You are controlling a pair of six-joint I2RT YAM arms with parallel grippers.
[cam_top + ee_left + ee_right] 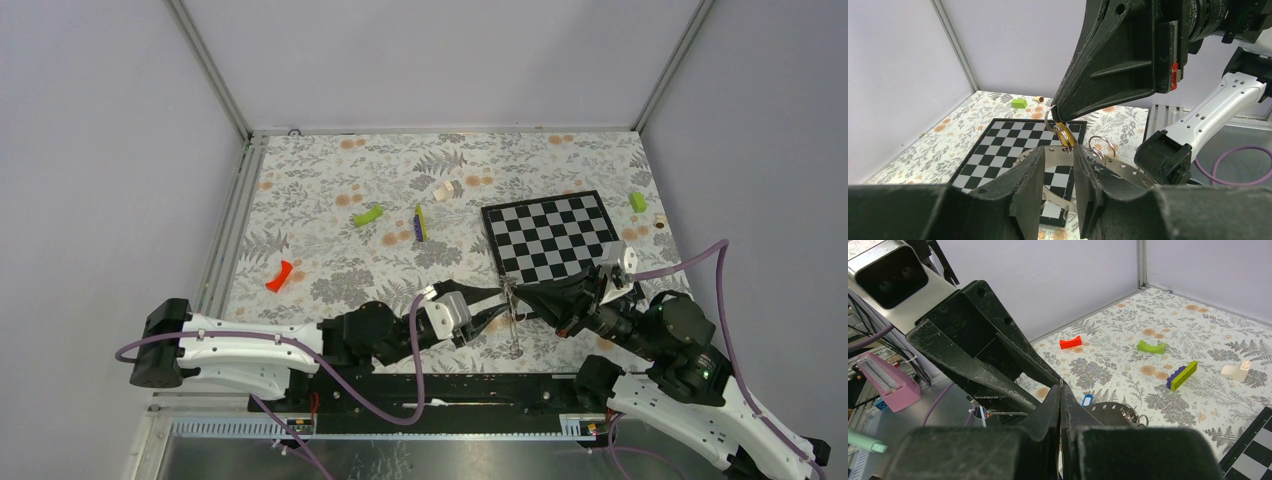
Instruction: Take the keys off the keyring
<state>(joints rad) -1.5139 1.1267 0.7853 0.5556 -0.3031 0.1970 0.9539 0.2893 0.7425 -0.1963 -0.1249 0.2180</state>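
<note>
Pale grey walls [430, 60], floral-patterned table [320, 200].

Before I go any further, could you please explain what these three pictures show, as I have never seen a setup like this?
These are two robot arms bolted at a table's near edge. One picture looks down from above; the other two come from a camera on each wrist. The right end effector is shut, pinching the small rings of a yellow-tagged key. The left end effector stands open at the large metal keyring; a blue-tagged key shows beside it. On the floral table lie a chessboard, a red block, a green block and a purple-and-green stick.
</note>
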